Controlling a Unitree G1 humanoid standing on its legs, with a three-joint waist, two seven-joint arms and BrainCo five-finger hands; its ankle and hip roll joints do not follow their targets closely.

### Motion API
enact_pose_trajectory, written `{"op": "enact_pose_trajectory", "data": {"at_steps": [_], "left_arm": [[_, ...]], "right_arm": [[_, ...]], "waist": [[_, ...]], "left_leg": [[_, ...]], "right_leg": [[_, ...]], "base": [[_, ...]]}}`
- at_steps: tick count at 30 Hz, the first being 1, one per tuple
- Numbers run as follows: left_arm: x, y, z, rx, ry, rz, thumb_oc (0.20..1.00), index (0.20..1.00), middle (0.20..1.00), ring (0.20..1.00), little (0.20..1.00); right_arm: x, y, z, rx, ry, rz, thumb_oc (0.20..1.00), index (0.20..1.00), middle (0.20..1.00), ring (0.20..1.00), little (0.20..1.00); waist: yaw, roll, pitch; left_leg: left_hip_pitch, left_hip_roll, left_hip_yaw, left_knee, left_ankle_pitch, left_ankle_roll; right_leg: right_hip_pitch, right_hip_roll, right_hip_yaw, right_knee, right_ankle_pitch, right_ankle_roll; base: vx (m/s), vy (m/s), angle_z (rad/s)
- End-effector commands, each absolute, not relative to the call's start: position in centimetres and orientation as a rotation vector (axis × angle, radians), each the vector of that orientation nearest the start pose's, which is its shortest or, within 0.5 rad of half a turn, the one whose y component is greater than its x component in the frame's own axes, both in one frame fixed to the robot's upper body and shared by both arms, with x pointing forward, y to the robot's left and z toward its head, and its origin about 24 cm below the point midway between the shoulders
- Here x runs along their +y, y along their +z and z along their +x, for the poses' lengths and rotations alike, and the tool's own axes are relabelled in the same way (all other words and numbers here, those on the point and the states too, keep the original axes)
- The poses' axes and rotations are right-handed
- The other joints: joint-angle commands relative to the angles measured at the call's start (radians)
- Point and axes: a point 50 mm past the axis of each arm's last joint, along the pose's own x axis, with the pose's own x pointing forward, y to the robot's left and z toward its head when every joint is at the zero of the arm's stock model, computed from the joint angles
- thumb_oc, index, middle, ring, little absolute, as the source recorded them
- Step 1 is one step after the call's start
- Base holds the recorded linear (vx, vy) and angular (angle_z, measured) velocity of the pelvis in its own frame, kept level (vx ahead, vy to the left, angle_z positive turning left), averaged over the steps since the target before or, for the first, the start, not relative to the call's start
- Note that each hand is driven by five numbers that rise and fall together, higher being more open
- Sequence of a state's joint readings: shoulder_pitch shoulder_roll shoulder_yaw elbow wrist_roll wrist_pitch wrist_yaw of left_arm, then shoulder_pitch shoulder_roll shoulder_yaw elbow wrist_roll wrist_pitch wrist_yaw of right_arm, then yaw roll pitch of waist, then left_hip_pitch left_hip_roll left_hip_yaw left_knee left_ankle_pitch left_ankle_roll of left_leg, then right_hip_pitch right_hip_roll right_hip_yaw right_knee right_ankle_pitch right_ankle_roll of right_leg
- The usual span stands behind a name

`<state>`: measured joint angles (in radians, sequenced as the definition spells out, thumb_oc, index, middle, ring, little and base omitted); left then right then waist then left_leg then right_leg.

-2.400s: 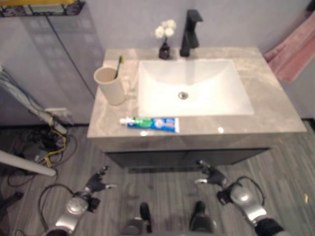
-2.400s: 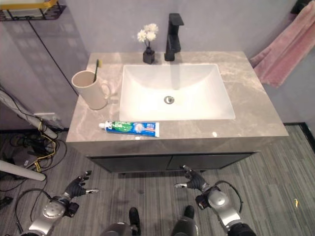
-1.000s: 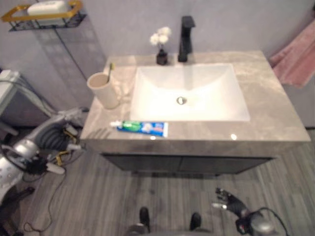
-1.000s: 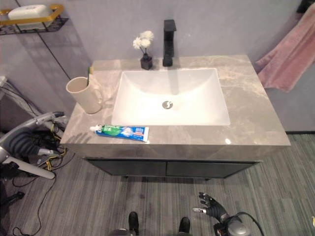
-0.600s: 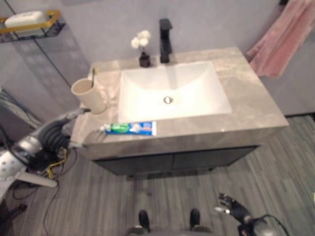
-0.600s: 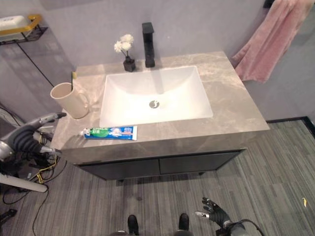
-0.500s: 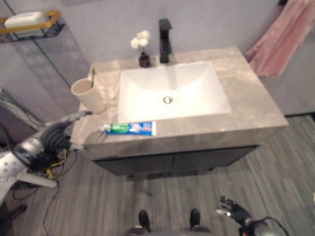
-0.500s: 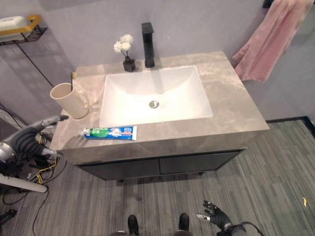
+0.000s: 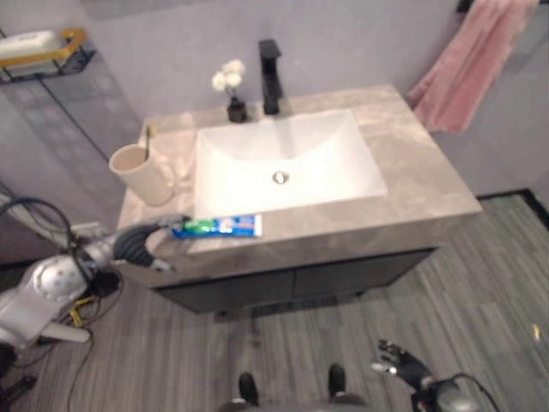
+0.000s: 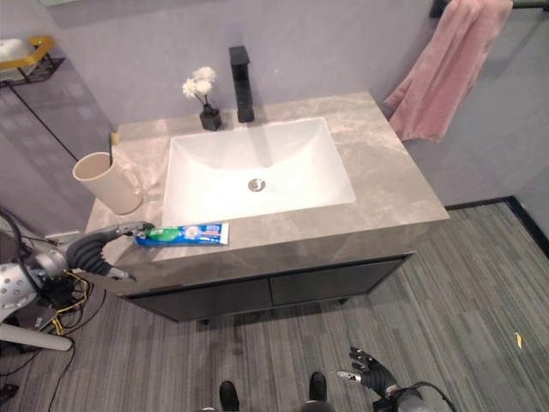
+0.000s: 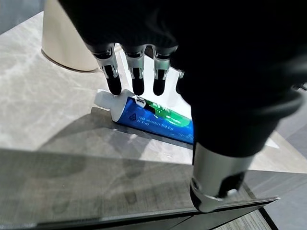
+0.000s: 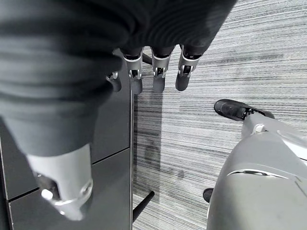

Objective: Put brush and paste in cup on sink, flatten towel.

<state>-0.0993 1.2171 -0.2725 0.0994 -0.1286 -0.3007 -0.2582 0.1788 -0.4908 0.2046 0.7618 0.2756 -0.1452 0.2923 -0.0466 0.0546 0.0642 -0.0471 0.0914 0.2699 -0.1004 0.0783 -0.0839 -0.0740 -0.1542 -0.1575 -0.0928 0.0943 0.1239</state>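
A blue and green toothpaste tube [image 10: 182, 233] with a white cap lies flat along the front edge of the marble tabletop [image 10: 390, 193], just before the white sink basin [image 10: 257, 167], cap end toward the cup. A beige handled cup [image 10: 107, 183] stands upright on the tabletop's left side, apart from the tube, with a toothbrush [image 9: 148, 141] standing in it, bristle head above the rim. A pink towel [image 10: 446, 69] hangs bunched and creased from a dark bar on the wall past the tabletop's right end.
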Motion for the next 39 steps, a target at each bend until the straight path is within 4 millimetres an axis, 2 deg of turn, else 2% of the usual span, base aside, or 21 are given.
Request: {"op": "enact_pose_trajectory", "data": {"at_steps": [1,3,8,14,18,22,28,32,39], "left_arm": [[29.1,15.2,26.8,-0.068,-0.433,1.166,0.937,0.937,0.937,0.937,0.937],[29.2,15.2,27.1,-0.069,-0.421,1.19,0.922,0.922,0.922,0.922,0.922],[29.3,15.2,27.6,-0.06,-0.427,1.254,0.824,0.824,0.824,0.824,0.824],[28.9,15.0,27.9,-0.06,-0.45,1.276,0.702,0.702,0.702,0.702,0.702],[28.6,14.6,28.0,-0.054,-0.468,1.285,0.68,0.68,0.68,0.68,0.68],[28.3,14.2,28.1,-0.052,-0.482,1.29,0.62,0.62,0.62,0.62,0.62],[28.2,13.7,27.9,-0.056,-0.481,1.308,0.598,0.598,0.598,0.598,0.598],[28.3,12.7,27.4,-0.041,-0.472,1.308,0.576,0.576,0.576,0.576,0.576],[28.7,11.4,26.3,-0.009,-0.458,1.279,0.602,0.602,0.602,0.602,0.602]], "right_arm": [[-26.9,-9.9,13.4,0.781,0.207,-0.201,1.0,1.0,1.0,1.0,1.0],[-27.1,-9.8,13.3,0.782,0.208,-0.205,1.0,1.0,1.0,1.0,1.0],[-27.3,-9.8,13.0,0.785,0.204,-0.214,1.0,1.0,1.0,1.0,1.0],[-27.2,-9.1,13.8,0.753,0.231,-0.25,1.0,1.0,1.0,1.0,1.0],[-27.4,-8.6,14.2,0.726,0.238,-0.262,1.0,1.0,1.0,1.0,1.0],[-27.4,-8.2,14.5,0.708,0.241,-0.266,1.0,1.0,1.0,1.0,1.0],[-27.4,-7.6,15.0,0.674,0.245,-0.279,1.0,1.0,1.0,1.0,1.0],[-27.7,-7.4,15.2,0.665,0.232,-0.292,1.0,1.0,1.0,1.0,1.0],[-28.0,-7.5,14.8,0.675,0.218,-0.293,1.0,1.0,1.0,1.0,1.0]], "waist": [[-0.001,-0.029,0.009],[-0.005,-0.03,0.01],[-0.013,-0.031,0.013],[-0.017,-0.035,0.021],[-0.022,-0.036,0.026],[-0.024,-0.037,0.029],[-0.022,-0.039,0.033],[-0.02,-0.041,0.04],[-0.011,-0.042,0.043]], "left_leg": [[0.025,0.036,-0.028,0.013,-0.076,-0.006],[0.024,0.038,-0.027,0.013,-0.075,-0.007],[0.015,0.041,-0.03,0.013,-0.073,-0.009],[-0.002,0.047,-0.023,0.013,-0.067,-0.011],[-0.016,0.05,-0.022,0.013,-0.063,-0.014],[-0.03,0.052,-0.018,0.013,-0.059,-0.015],[-0.046,0.055,-0.011,0.013,-0.053,-0.017],[-0.057,0.058,-0.004,0.013,-0.051,-0.018],[-0.049,0.061,0.003,0.013,-0.053,-0.018]], "right_leg": [[-0.035,-0.084,-0.014,0.006,0.054,0.061],[-0.037,-0.083,-0.014,0.006,0.053,0.061],[-0.044,-0.078,-0.014,0.006,0.052,0.059],[-0.067,-0.073,-0.005,0.006,0.056,0.057],[-0.083,-0.071,-0.004,0.006,0.059,0.058],[-0.102,-0.069,0.003,0.006,0.062,0.057],[-0.125,-0.065,0.013,0.006,0.065,0.055],[-0.145,-0.063,0.021,0.006,0.069,0.055],[-0.142,-0.06,0.029,0.006,0.066,0.053]], "base": [[0.01,-0.01,-0.09],[0.01,-0.01,-0.1],[0.0,-0.001,-0.01],[0.0,-0.006,-0.05],[0.0,-0.003,-0.02],[0.0,-0.003,-0.02],[0.0,-0.01,-0.07],[-0.01,-0.007,-0.07],[0.0,-0.008,-0.05]]}}
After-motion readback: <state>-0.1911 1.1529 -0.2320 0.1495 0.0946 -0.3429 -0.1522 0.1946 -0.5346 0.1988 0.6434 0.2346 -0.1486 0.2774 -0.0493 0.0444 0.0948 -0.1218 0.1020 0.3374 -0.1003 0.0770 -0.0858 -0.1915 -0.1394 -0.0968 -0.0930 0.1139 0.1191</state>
